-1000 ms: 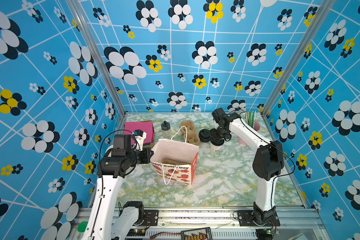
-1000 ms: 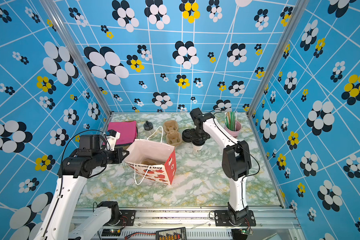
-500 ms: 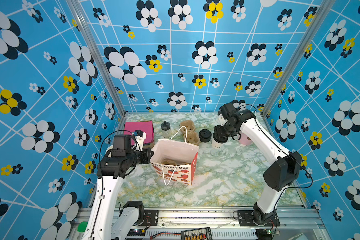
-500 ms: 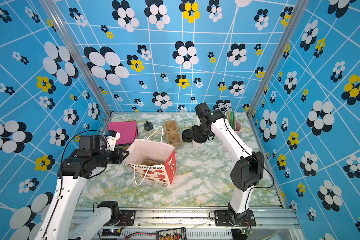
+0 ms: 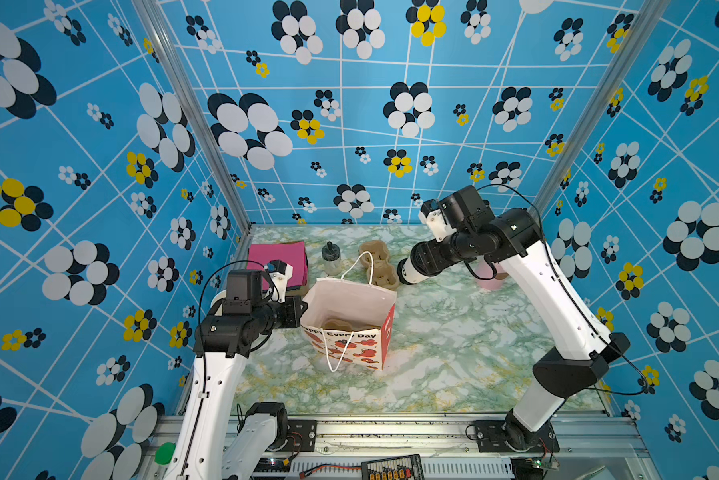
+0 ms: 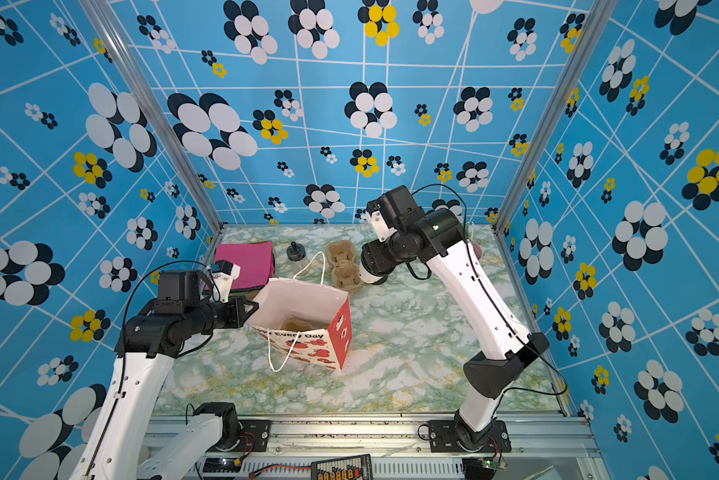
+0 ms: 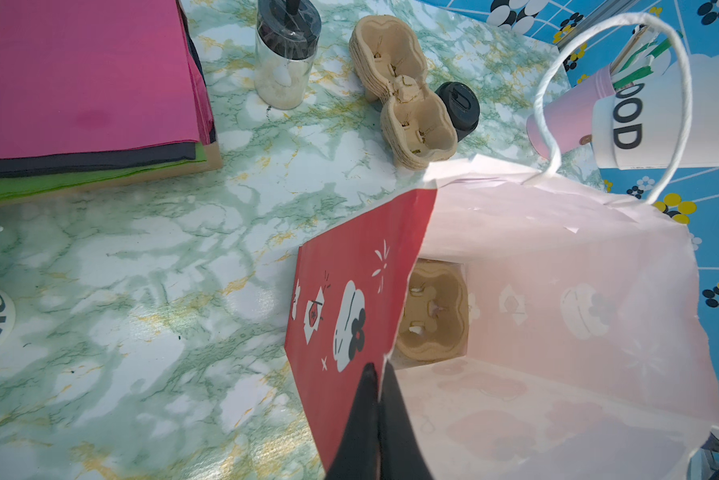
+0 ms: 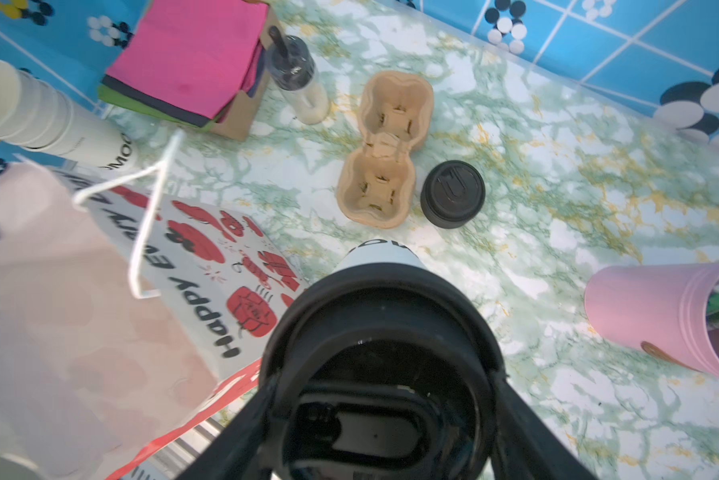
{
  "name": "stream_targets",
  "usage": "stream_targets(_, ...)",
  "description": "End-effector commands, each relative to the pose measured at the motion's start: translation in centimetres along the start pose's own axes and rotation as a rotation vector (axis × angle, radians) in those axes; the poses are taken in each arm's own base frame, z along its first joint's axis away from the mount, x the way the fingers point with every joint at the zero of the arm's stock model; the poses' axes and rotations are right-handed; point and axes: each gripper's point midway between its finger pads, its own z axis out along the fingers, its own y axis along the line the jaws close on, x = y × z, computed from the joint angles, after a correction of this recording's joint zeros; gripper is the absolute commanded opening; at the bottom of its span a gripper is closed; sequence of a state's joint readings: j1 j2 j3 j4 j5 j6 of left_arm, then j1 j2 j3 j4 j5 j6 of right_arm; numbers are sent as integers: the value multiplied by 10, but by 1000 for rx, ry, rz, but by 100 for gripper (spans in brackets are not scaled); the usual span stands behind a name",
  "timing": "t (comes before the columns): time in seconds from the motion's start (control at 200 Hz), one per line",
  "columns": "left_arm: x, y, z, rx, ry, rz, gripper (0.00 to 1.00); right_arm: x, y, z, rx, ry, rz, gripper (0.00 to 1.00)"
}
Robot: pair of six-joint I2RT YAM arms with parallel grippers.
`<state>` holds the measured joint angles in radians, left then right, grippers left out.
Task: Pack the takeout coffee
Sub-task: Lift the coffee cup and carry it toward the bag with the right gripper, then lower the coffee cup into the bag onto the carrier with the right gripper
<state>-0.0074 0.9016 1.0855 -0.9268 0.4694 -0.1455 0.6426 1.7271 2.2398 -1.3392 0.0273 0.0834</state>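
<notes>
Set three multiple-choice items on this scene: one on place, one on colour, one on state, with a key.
1. Where is the takeout coffee? A held by the right gripper; B inside the paper bag; C under the napkin stack.
2. What colour is the napkin stack's top sheet? A yellow; B white; C pink.
3. The left gripper's jaws are: A wide open; B shut on the paper bag's rim; C shut on the takeout coffee.
Key: 1A, its jaws clasp the lidded cup; 2C, the top sheet is plainly pink; 3B, they pinch the rim in the left wrist view.
</notes>
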Motion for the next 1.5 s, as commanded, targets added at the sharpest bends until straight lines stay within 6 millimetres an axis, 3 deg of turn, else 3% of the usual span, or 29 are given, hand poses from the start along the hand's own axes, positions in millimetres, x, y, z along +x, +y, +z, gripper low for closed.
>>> stream_targets(0.0,3,-1,4,22,11,-10,0,11,11,-13,-9,44,-58,73)
stream_targets(0.295,3,-2,5,32,11,-16,0,2,47,-43,-89,-31,-126,73)
stream_targets(0.62,1,-4,7,44,7,-24,0,-5,69,-65,-173,-100,-145,72)
stream_targets(0.815,1,-5,7,52,5,-27,0,-7,94,-72,-240,-123,-180,72)
stream_targets(1.069,1,-6,7,54,5,-26,0,-2,128,-53,-284,-74,-242,72)
stream_targets(1.494,0,-6,6,53,3,-21,0,21,166,9,-255,90,-351,71)
